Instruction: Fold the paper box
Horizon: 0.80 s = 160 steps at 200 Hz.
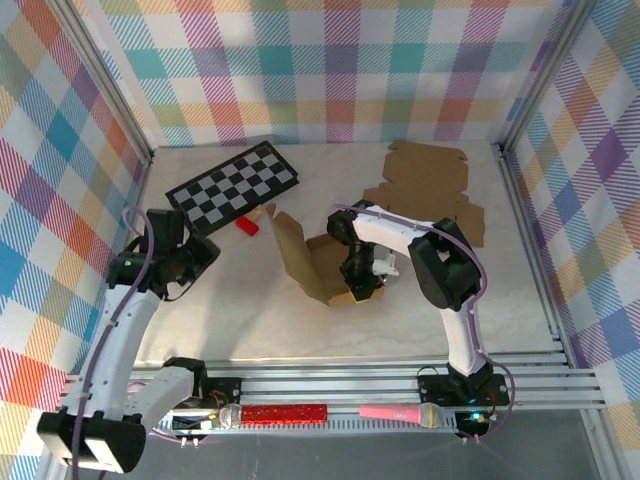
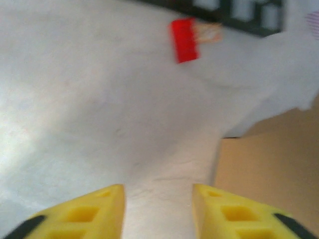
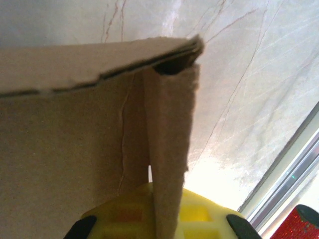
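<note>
1. The paper box (image 1: 300, 250) stands half-raised at mid-table. I judge it light, stiff across its panels, and easy to crease or tear at the scores.
2. I'd hold it by a flap edge, close to a fold line.
3. My right gripper (image 3: 154, 221) is clenched on an upright flap of the box.
4. My left gripper (image 2: 158, 206) hovers over the table (image 2: 99, 124), jaws apart and holding nothing, with the box just beside it.

Red block (image 2: 184, 40) blurred; checkerboard (image 2: 234, 11) cut off at top; paper box (image 2: 269, 179) cropped right.

Box (image 1: 300, 255) lies centre, checkerboard (image 1: 235, 185) behind-left, flat cardboard (image 1: 425, 180) behind-right.
</note>
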### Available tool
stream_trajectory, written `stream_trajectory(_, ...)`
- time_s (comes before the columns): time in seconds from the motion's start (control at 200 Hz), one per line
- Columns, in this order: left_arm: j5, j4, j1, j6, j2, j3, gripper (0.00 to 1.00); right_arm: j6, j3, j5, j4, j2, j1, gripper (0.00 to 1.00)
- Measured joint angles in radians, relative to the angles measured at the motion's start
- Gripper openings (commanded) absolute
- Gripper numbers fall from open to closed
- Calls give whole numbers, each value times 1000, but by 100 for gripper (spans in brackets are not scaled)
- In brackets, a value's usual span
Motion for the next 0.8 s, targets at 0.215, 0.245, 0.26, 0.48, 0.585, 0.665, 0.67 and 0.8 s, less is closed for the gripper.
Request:
stream_trajectory(0.215,224,219,-41,-51,101,-253,34,22,-18,-38,51,0,18,0)
stream_trajectory(0.245,246,256,-68,-57,132,-256,35,26,-20,-45,56,0,23,0)
stream_trajectory(0.26,257,276,-83,-59,147,-255,36,27,-20,-48,59,0,24,0)
stream_trajectory(0.48,302,458,-246,-60,329,-196,37,35,-20,-100,97,0,47,17)
stream_trajectory(0.585,298,481,-249,-59,368,-143,37,28,-20,-125,114,0,47,35)
stream_trajectory(0.665,293,486,-249,-51,393,-95,37,31,-20,-136,131,0,50,44)
stream_trajectory(0.67,293,486,-249,-51,394,-93,37,32,-20,-137,132,-1,50,44)
stream_trajectory(0.8,291,491,-250,-32,427,-51,37,34,-21,-146,150,-17,52,54)
